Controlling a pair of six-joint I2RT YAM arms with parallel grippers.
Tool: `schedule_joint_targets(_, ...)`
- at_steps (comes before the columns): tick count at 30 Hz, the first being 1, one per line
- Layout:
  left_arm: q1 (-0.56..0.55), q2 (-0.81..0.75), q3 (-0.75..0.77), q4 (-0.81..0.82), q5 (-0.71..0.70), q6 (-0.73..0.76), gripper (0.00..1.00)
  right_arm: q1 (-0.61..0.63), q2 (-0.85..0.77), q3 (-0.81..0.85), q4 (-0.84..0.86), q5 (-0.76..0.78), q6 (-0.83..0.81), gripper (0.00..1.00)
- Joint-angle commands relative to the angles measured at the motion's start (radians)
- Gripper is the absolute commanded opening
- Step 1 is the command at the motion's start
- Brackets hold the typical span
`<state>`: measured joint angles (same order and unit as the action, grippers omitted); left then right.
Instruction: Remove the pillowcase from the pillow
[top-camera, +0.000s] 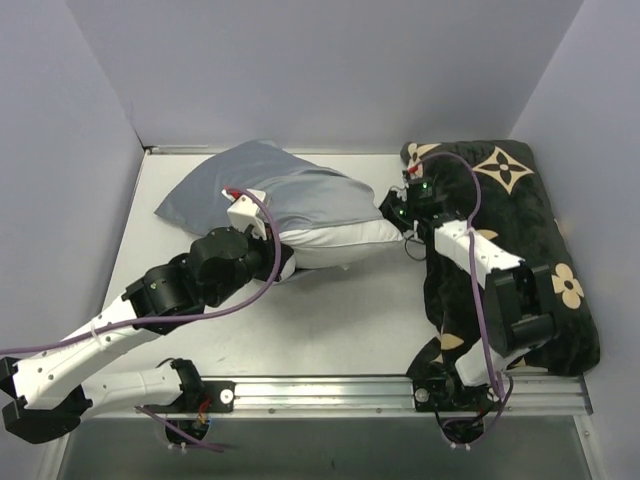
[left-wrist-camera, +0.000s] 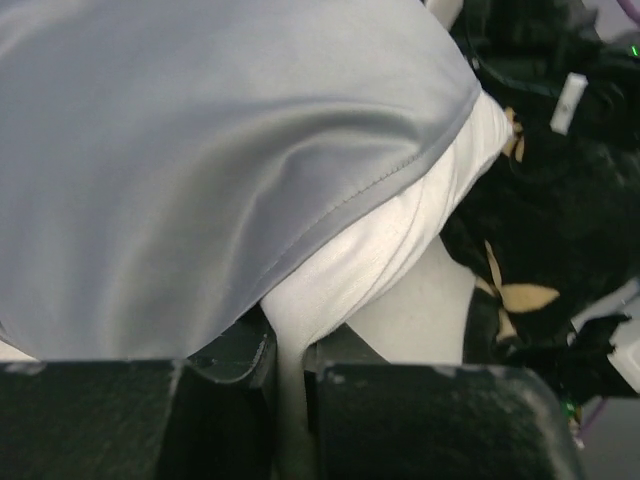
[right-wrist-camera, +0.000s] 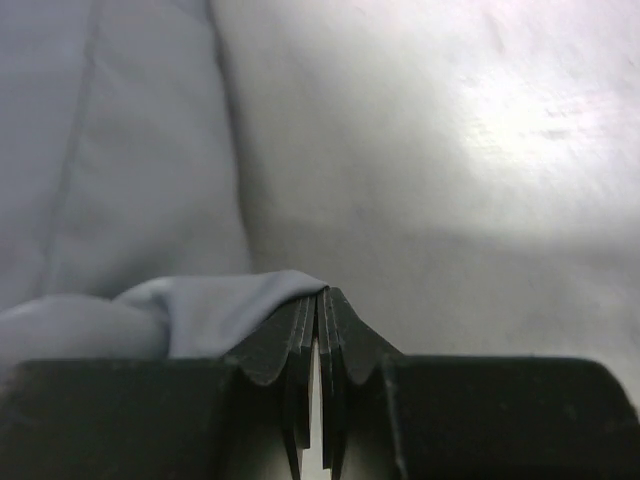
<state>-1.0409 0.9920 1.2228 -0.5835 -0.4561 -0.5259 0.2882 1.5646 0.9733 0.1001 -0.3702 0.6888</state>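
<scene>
Left gripper (left-wrist-camera: 290, 372): jaws narrow, nipped on a pleat of the white pillow (left-wrist-camera: 400, 240). The cloth runs straight down between its two fingers.

Just ahead of and above those fingers, the grey pillowcase (left-wrist-camera: 200, 150) billows over the pillow. Its stitched hem (left-wrist-camera: 385, 178) slants across ahead of the tool. Bare white pillow shows below the hem and off to the tool's right.

Right gripper (right-wrist-camera: 320, 298): jaws drawn together, only a hairline slit between them. A soft fold of the grey pillowcase rides up against the tip of the finger on the left of its wrist view. Cannot tell whether any cloth is actually caught in the slit. Beyond the tips, grey cloth shows only at the left; the rest is the smooth, pale table top.

Seen from above, the pillow is held up above the white table (top-camera: 340, 320) between the two tools. The left gripper sits at its near long side. The right gripper sits at its right end, where the white corner pokes out of the case. The far and left parts of the pillow are covered in grey; the near right part is bare.

A black plush cushion (top-camera: 520, 230) with tan flower motifs lies beneath and behind the right arm, just beside the pillow's right end
</scene>
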Motion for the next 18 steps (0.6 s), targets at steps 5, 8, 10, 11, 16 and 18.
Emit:
schedule_joint_targets(5,0.022,-0.167,-0.049,-0.059,0.307,-0.098,0.00,-0.040,0.150,0.257,0.120,-0.182,-0.055,0.00)
schedule_joint_targets(8,0.022,-0.181,-0.121,-0.059,0.411,-0.112,0.00,-0.038,0.184,0.324,0.142,-0.252,-0.083,0.00)
schedule_joint_targets(10,0.021,-0.182,-0.143,-0.061,0.456,-0.114,0.00,-0.038,0.216,0.396,0.116,-0.295,-0.109,0.00)
schedule_joint_targets(11,0.019,-0.184,-0.160,-0.061,0.485,-0.115,0.00,-0.040,0.219,0.407,0.140,-0.314,-0.126,0.00)
schedule_joint_targets(16,0.015,-0.168,-0.204,-0.059,0.562,-0.118,0.00,-0.037,0.245,0.508,0.153,-0.365,-0.140,0.00)
schedule_joint_targets(18,0.009,-0.158,-0.221,-0.059,0.568,-0.117,0.00,-0.038,0.265,0.522,0.159,-0.395,-0.138,0.06)
